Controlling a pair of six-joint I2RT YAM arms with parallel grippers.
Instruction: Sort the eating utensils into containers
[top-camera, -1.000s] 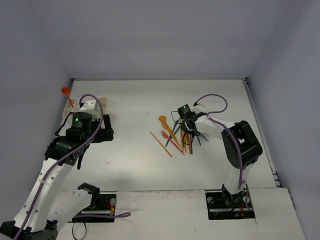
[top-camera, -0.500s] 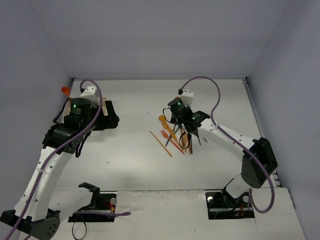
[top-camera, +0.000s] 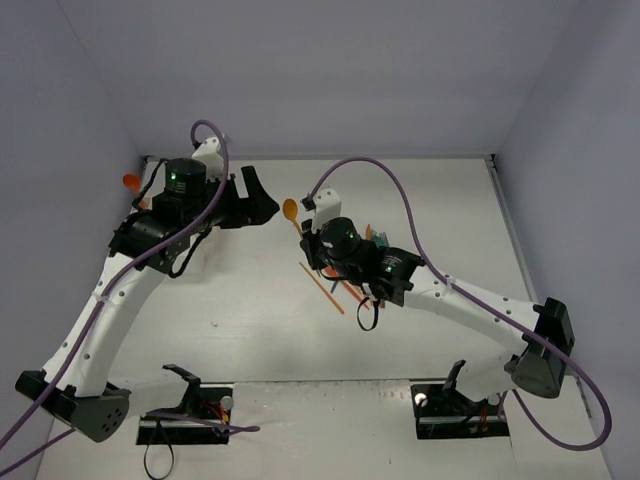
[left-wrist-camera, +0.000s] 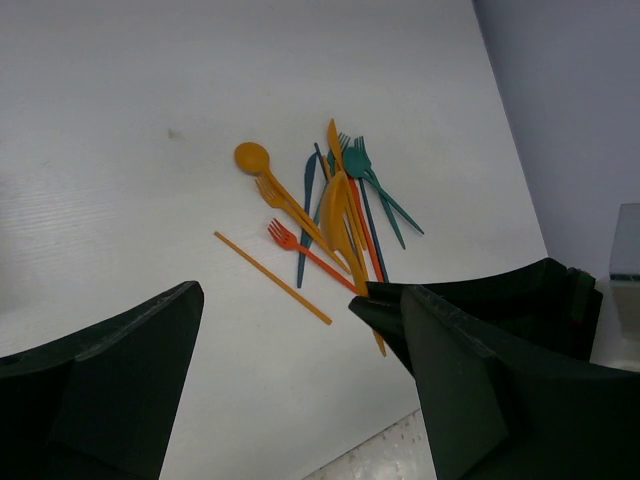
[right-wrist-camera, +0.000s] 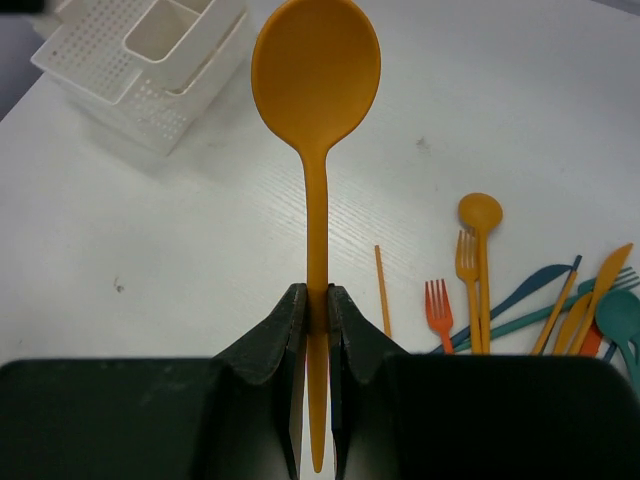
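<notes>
Since a second ago both arms have been swung: the right tool (top-camera: 310, 236) has been carried leftward off the heap of loose plastic utensils (left-wrist-camera: 340, 215) toward the middle of the desk (top-camera: 250, 330). The left tool (top-camera: 262, 196) has been brought from the left edge toward the back middle, its fingers now turned toward the right arm.

The right tool is seen pressed together on a yellow-orange plastic spoon (right-wrist-camera: 315, 70) — the lower part of the thin handle is pinched between the two black fingers (right-wrist-camera: 275, 335), and the oval bowl stands upright above them, clear of the desk. In the top view that spoon is held between the two tools, near the left one but apart from it.

The left tool is spread wide and nothing is held in it. Through the gap in its wrist view the heap is seen lying flat on the desk: a second orange spoon (left-wrist-camera: 252, 157), a small red fork (left-wrist-camera: 285, 235), a thin orange stick (left-wrist-camera: 272, 278) at the near side, teal forks (left-wrist-camera: 355, 160) and a dark blue knife (left-wrist-camera: 308, 185).

The white perforated plastic containers (right-wrist-camera: 110, 90) — open-top bins joined in a row — are shown in the right wrist view beyond the held spoon, well apart from the heap. In the top view they are hidden by the left arm; only an orange spoon bowl (top-camera: 131, 182) is visible by the left wall, and what it stands in cannot be told.
</notes>
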